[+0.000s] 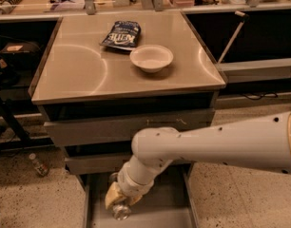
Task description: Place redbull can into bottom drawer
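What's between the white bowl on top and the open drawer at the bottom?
In the camera view: two shut upper drawers and the arm, whose gripper holds the redbull can over the bottom drawer.
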Available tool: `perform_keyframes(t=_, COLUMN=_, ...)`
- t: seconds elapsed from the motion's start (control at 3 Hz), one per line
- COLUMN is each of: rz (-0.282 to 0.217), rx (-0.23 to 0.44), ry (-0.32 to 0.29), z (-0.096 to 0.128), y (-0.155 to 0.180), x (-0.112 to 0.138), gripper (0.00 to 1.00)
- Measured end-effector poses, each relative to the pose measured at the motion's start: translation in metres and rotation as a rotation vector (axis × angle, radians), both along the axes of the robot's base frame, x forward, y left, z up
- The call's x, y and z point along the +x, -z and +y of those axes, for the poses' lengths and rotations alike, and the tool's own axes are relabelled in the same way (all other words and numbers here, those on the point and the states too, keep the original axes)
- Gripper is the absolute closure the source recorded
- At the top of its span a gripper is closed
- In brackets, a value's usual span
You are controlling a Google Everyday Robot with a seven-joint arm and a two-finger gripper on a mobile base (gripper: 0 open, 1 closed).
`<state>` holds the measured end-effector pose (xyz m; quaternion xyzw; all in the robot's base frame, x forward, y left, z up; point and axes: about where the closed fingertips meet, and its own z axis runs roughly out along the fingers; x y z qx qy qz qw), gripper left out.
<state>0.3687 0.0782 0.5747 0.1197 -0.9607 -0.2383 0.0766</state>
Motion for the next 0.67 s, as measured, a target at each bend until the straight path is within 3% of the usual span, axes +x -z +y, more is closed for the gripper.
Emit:
perform_keyframes(t=0.33, rz=0.096, rx=0.026, ry=0.111, z=-0.035, y=0.06, x=-0.013, gripper=1.0)
perform_keyframes(t=0.67, rz=0.127, rx=0.029, ry=0.115, z=-0.035, y=0.072, x=-0.019, gripper=1.0)
